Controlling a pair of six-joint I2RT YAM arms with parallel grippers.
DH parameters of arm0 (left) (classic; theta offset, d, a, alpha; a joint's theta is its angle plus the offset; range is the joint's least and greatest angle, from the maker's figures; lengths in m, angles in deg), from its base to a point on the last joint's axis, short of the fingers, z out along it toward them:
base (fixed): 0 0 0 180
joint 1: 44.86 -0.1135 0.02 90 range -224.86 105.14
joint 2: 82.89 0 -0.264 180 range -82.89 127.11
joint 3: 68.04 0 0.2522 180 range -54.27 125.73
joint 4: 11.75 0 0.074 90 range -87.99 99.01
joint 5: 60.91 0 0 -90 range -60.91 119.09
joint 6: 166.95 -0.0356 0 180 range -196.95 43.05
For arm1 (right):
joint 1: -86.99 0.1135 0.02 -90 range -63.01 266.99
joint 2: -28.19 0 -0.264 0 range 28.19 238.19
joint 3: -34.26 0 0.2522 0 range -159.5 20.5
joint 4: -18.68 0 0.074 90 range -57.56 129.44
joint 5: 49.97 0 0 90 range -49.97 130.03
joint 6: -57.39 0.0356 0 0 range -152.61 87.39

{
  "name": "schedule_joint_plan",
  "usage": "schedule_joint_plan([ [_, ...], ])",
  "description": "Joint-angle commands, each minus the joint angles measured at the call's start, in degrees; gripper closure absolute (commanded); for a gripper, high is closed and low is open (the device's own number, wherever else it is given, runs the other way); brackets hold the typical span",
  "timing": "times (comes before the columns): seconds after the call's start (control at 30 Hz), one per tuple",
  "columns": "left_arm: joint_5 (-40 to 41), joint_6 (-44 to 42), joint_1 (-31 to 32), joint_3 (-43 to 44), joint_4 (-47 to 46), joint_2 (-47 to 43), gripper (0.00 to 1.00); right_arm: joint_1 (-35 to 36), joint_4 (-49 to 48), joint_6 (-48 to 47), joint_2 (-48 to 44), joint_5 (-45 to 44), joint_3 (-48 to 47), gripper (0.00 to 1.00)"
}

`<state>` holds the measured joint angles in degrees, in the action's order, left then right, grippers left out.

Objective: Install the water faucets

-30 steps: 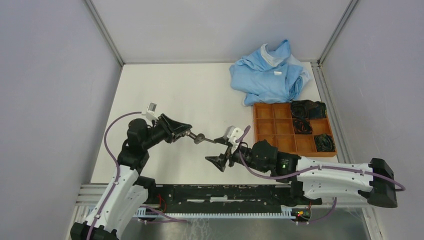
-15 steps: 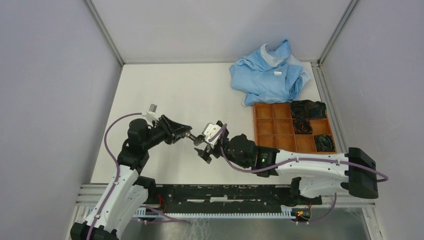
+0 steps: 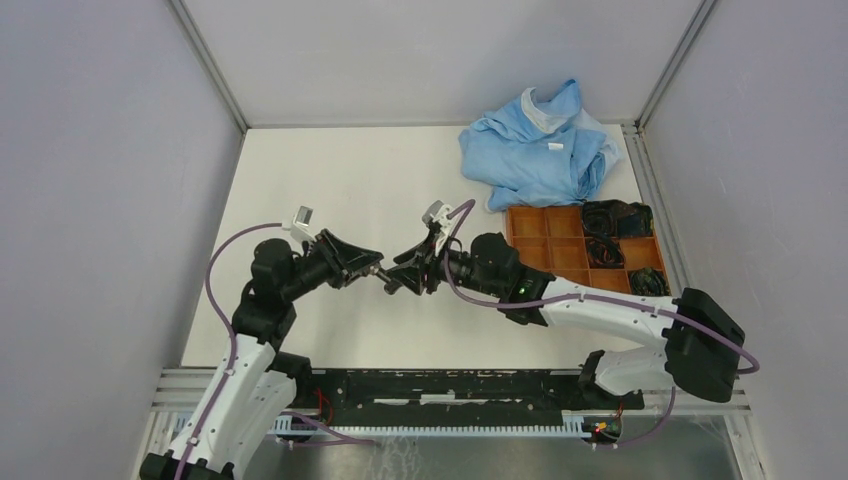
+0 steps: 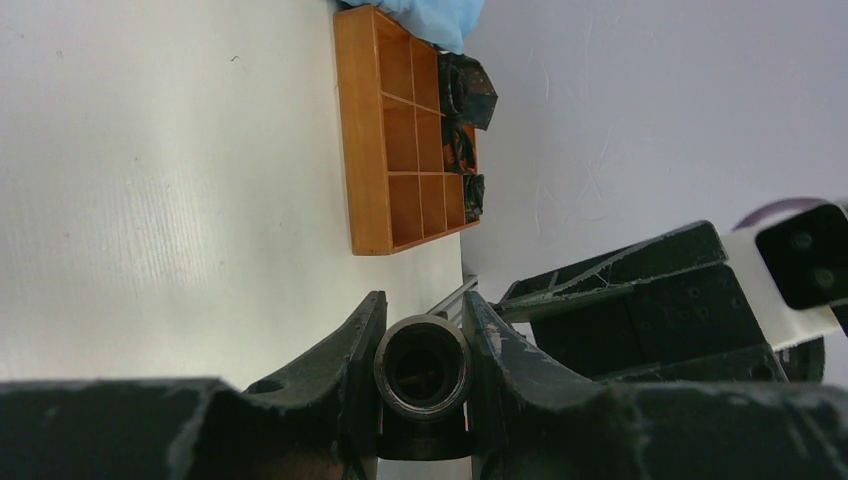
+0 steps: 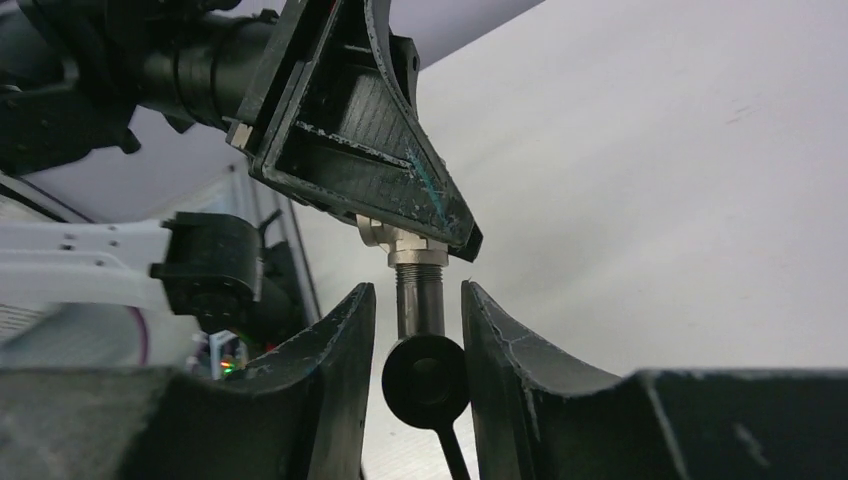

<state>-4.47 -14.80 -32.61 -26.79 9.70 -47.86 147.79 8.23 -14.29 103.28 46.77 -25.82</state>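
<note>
We're checking the surroundings first: a crumpled blue cloth [image 3: 540, 150] is lying at the far right of the white table [image 3: 330, 190]. Just in front of it an orange compartment tray [image 3: 560, 262] is sitting with black bundles [image 3: 612, 218] stuffed into its right-hand cells (thin dividers, wooden look). Both are sitting well apart from the grippers, which are meeting tip to tip over the table's middle. The left gripper [image 4: 424, 305] is clamping a dark grey metal faucet fitting [image 4: 448, 372], its round open bore facing the wrist camera and scuffed black fingers [image 4: 350, 350] pressing on both sides. In that view the other arm's black body is blocking only part of the lower right. From the right wrist we're seeing a silvery hex collar [image 5: 395, 238] under the left fingers and a threaded stem [image 5: 418, 290] running down to a dark round knob [image 5: 425, 380]. The right gripper [image 5: 418, 288] is straddling that knob with its jaws narrow. We're not able to tell whether it's actually gripping.
</note>
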Motion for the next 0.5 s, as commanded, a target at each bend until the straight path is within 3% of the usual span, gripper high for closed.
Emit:
schedule_joint_plan([
  [0.0,-2.84,-1.97,-0.02,3.66,-3.76,-1.57,0.98,-3.71,-13.01,16.78,3.65,13.31,3.68,0.58],
  [0.33,-4.21,-2.53,-0.02,4.86,-3.8,-3.65,0.98,-9.62,-29.2,34.64,13.52,19.07,10.27,0.54],
  [0.47,-4.69,-2.65,0.01,5.13,-3.59,-4.07,0.98,-10.65,-27.11,32.05,11.42,18.31,10.13,0.34],
])
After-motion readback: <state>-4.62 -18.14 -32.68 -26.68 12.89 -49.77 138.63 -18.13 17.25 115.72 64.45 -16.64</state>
